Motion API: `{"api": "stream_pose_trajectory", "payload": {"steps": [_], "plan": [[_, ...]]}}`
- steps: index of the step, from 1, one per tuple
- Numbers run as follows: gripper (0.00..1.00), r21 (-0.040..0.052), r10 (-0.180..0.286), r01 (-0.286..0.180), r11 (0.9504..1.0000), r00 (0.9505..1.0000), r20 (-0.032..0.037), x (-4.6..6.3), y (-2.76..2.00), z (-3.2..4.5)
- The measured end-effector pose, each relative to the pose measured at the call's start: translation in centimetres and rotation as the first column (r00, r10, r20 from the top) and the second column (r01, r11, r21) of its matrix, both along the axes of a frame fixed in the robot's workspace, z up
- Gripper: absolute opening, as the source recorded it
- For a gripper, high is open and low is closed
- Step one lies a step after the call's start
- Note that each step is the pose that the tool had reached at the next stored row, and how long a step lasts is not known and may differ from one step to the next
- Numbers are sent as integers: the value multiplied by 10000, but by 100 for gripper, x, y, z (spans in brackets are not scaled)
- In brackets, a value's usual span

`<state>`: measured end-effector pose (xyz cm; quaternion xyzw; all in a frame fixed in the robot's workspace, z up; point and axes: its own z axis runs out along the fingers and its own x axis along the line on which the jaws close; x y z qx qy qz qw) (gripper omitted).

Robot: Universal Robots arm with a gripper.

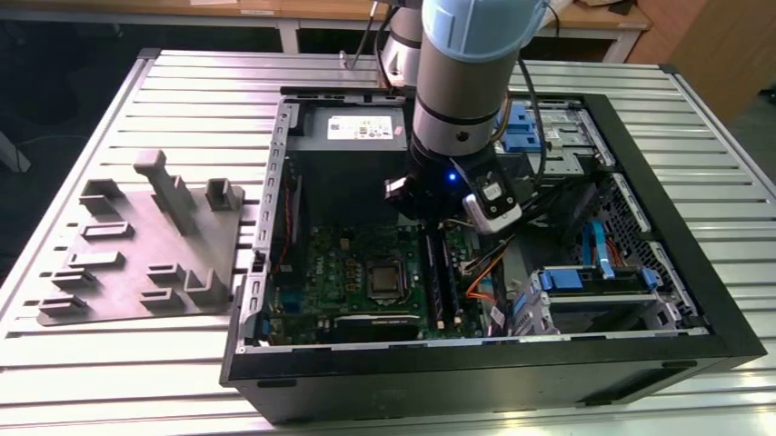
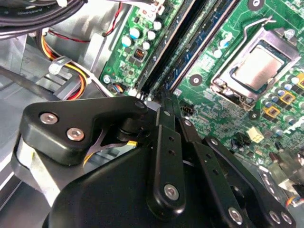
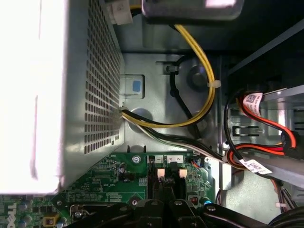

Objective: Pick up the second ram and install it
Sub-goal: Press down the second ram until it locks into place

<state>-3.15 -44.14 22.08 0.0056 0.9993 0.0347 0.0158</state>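
Furthest to the exterior view's left, a grey holder tray (image 1: 134, 245) is seen lying on the slatted table (image 1: 109, 363), well apart from the work. Beside it, the open computer case (image 1: 485, 372) is laid on its side with the green circuit board (image 1: 327, 263) exposed. On that board the square processor (image 1: 385, 277) is seated in its socket, and just to its right the long black slot rails (image 1: 439, 286) are found. Above the rails the arm (image 1: 467, 91) is lowered into the case, with the gripper (image 2: 166, 97) brought down at one end of them. In the second wrist view the fingers (image 2: 167, 126) are seen pressed together, their tips touching or nearly touching the rail end; nothing is seen pinched between them.

The second ram (image 2: 202, 45) is judged to be the thin dark board standing on edge in the rails, just beyond the fingertips. Whether it is fully latched cannot be told. Further right, orange cables (image 1: 485, 268) and a blue-trimmed drive cage (image 1: 582, 277) are crowded near the rails.

Such a board is judged light and stiff but fragile: it is best taken by its long bare edges, clear of the chips and contacts, and pressed straight and evenly, since twisting could crack it.
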Motion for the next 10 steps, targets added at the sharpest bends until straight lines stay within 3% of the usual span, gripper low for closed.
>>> {"api": "stream_pose_trajectory", "payload": {"steps": [6,10], "plan": [[10,-16,0,0,10000,10000,-6,-1,-2,155],[10,-14,1,-1,10000,10000,-6,-1,-2,180]]}}
